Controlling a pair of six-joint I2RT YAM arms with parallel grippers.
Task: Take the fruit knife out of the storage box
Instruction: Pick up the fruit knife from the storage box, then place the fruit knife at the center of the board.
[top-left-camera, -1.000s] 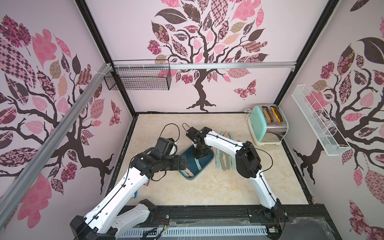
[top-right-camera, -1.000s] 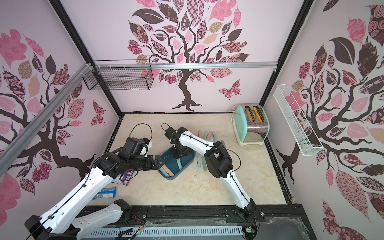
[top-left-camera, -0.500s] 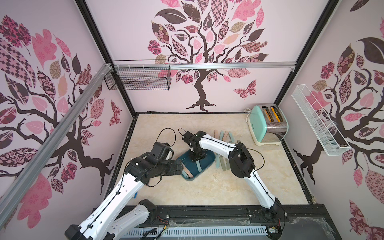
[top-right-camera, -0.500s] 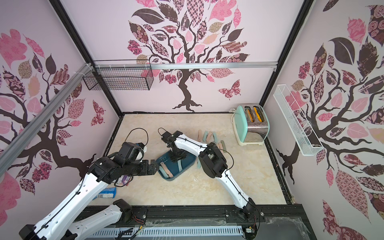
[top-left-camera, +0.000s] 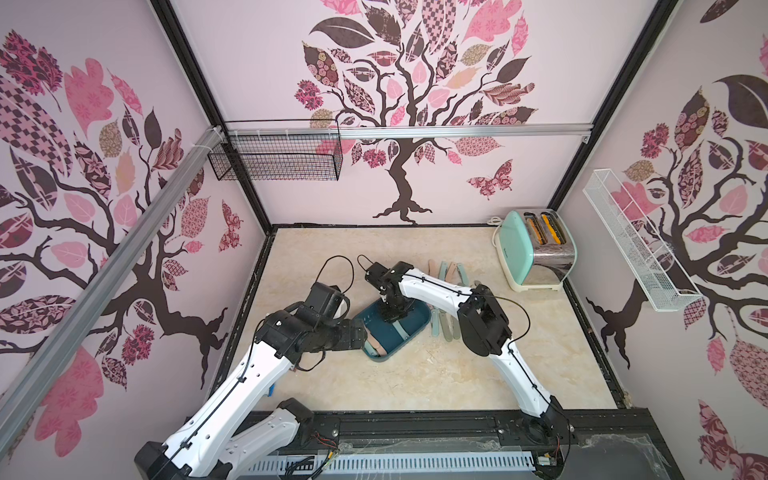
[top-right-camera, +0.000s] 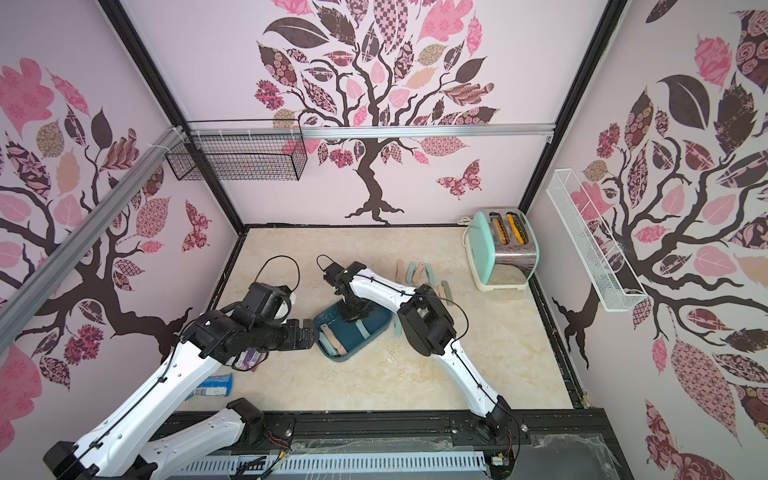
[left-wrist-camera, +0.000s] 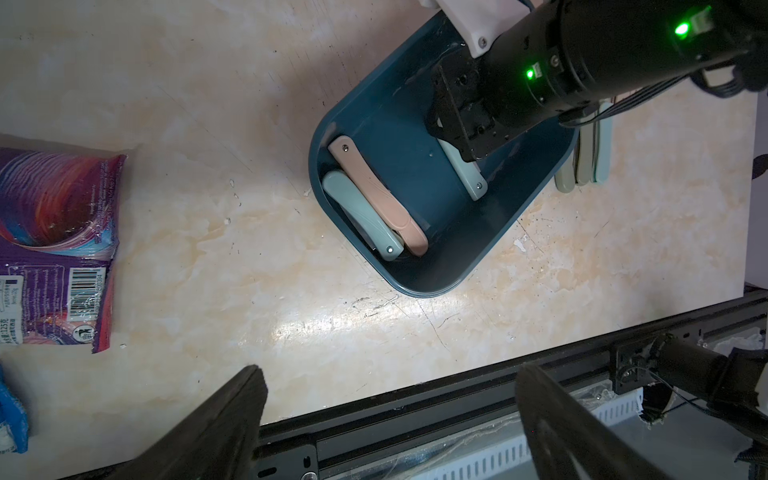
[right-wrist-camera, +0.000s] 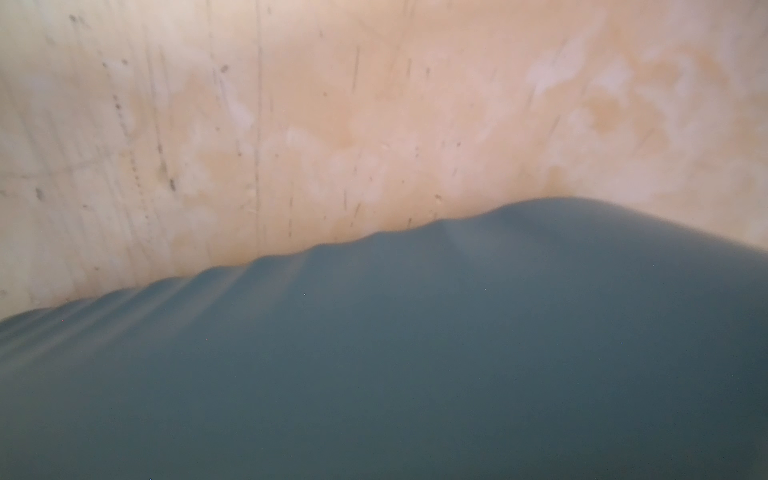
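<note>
Right gripper (top-left-camera: 392, 316) reaches down into the storage box (top-left-camera: 424, 320), which sits slantwise on the table (top-left-camera: 415, 386) between the two arms. It is right over a pale green folded knife (left-wrist-camera: 468, 176) on the box's right side. Its black body hides the fingers, so I cannot tell whether they are clamped on the knife. A pink folded knife (left-wrist-camera: 376, 195) and a teal folded knife (left-wrist-camera: 361, 218) lie touching, side by side, at the box's near left end. Left gripper (left-wrist-camera: 386, 374) hovers just left of the box with its fingers wide apart and nothing between them. More folded knives (top-left-camera: 442, 328) lie on the table just right of the box. A purple snack packet (left-wrist-camera: 54, 232) lies further left. The right wrist view is blurred, showing only teal plastic and tabletop.
</note>
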